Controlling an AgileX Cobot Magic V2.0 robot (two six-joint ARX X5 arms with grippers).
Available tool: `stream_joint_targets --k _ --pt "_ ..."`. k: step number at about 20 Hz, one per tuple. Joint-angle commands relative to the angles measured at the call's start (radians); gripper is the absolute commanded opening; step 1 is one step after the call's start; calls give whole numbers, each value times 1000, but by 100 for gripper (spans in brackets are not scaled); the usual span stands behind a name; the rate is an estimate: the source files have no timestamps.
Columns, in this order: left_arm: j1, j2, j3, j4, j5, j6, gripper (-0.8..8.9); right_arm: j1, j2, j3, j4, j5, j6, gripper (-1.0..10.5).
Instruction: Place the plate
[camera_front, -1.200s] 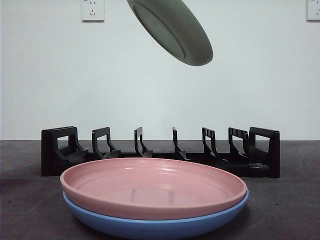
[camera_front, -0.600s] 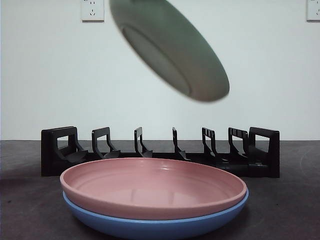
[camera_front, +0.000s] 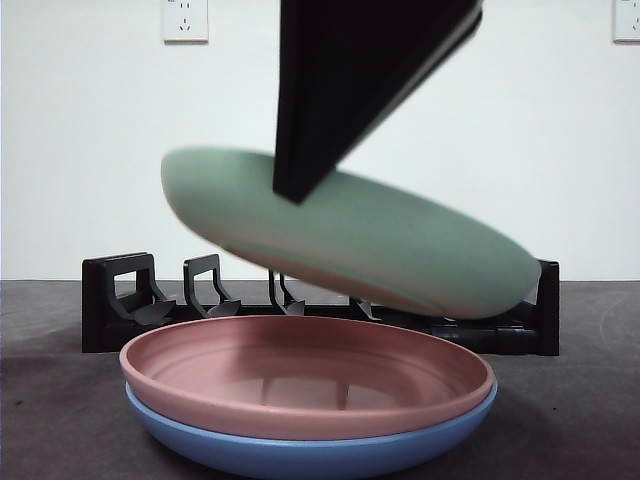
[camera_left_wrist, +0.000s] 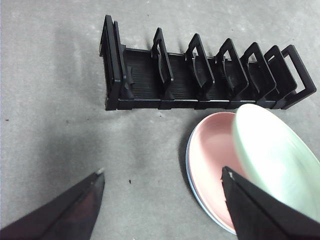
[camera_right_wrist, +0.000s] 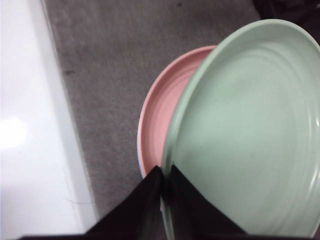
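Plate (camera_front: 400, 250), the green one, hangs tilted just above the pink plate (camera_front: 300, 375), which sits on a blue plate (camera_front: 300, 455); behind them stands the black rack (camera_front: 120, 310); the left gripper (camera_left_wrist: 162, 182) waits with jaws wide, holding nothing; the right gripper (camera_right_wrist: 166, 177) pinches the green rim tight; I think it could slip and bang the pink plate, because only the edge is held.

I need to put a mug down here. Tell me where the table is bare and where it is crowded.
Bare grey table lies beside the pink plate, in front of the black rack, and past the rack's end. The stack is crowded: the right gripper holds the green plate tilted over the pink plate, which sits on the blue plate, right in front of the rack.
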Motion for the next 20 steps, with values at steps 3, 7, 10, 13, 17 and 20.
stream_joint_targets --k 3,7,10,13,17,20 --pt "-1 2 20 7 0 -1 371 -3 73 13 17 -42 -103 18" --pt "-1 2 20 7 0 -1 371 -18 128 13 37 -48 -151 18" --pt "-1 2 20 7 0 0 371 -33 159 13 56 -66 -165 18" --pt "-1 2 20 7 0 0 371 -56 187 13 66 -112 -173 19" --pt "-1 2 20 7 0 0 372 -65 198 14 63 -148 -170 98" --pt "-1 2 20 7 0 0 374 -64 185 35 26 -151 -115 155"
